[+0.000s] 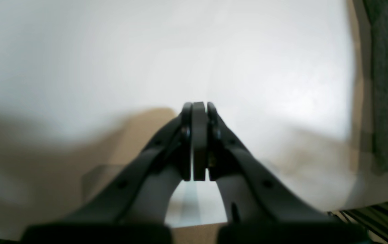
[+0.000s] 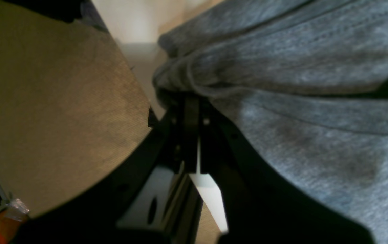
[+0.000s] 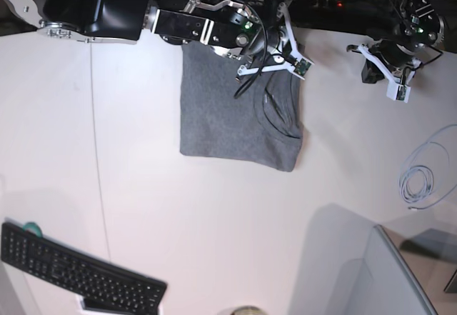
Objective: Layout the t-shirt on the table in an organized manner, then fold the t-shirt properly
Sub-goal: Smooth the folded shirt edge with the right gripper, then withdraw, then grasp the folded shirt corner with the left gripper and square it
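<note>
We see the folded t-shirt [image 3: 235,122] at the table's [image 3: 214,222] far edge, right gripper [image 2: 191,101] pinched on its bunched edge, left gripper [image 1: 199,108] closed, empty, well apart.

floor [image 2: 55,112]: brown carpet, left of the right hand's camera
keyboard [image 3: 78,272]: black, near edge
cable [image 3: 418,179]: coiled, pale
light: soft, even

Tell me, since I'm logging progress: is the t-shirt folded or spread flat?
Folded: the t-shirt forms a compact rectangle on the table, collar curve showing, no sleeves sticking out.
</note>
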`<state>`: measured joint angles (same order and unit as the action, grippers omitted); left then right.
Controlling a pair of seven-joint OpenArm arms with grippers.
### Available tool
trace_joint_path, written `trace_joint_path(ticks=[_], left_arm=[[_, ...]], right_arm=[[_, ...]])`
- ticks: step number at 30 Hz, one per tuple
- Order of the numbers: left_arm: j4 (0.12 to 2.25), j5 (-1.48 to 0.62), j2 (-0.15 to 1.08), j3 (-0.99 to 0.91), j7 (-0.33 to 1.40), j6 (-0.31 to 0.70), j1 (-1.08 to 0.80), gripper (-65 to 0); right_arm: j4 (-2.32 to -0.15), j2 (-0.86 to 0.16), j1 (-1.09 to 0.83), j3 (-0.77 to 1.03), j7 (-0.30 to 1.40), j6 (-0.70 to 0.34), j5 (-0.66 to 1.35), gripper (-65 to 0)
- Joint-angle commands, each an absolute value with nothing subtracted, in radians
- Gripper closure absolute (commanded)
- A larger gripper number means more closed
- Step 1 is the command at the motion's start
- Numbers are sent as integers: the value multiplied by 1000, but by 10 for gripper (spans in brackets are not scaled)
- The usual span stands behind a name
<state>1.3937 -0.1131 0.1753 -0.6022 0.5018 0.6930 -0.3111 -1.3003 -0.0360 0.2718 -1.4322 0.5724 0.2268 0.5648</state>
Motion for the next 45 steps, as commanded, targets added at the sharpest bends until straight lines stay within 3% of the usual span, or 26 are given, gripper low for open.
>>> trace_joint_path(ticks=[1, 5, 10, 17, 22, 25, 27, 39, 41, 45], left_arm=[[1408, -127, 186, -602, 487, 698, -312, 0], [1463, -134, 160, -601, 493, 698, -320, 0], [1607, -165, 101, -599, 489, 698, -369, 0], [1606, -320, 62, -599, 495, 698, -358, 0], [1570, -320, 33, -587, 493, 698, -343, -457], [1529, -320, 36, -506, 487, 698, -343, -602], [1503, -320, 36, -456, 486, 698, -337, -617], [1230, -314, 35, -394, 484, 698, -191, -594], [1214, -311, 35, -389, 484, 698, -174, -485], [1208, -309, 47, -387, 490, 698, -148, -66]], right_arm=[[-1349, -24, 289, -1423, 552, 217, 561, 0], [-1518, -110, 283, -1337, 550, 228, 561, 0], [-1721, -252, 177, -1041, 549, 306, 562, 0], [-1821, -321, 13, -679, 550, 303, 562, 0], [-1824, -343, -65, -524, 545, 302, 562, 0], [-1824, -344, -84, -475, 545, 302, 562, 0], [-1824, -344, -99, -444, 545, 302, 562, 0], [-1822, -357, -148, -424, 545, 300, 562, 0], [-1824, -363, -153, -423, 545, 300, 562, 0], [-1822, -380, -165, -380, 545, 300, 564, 0]])
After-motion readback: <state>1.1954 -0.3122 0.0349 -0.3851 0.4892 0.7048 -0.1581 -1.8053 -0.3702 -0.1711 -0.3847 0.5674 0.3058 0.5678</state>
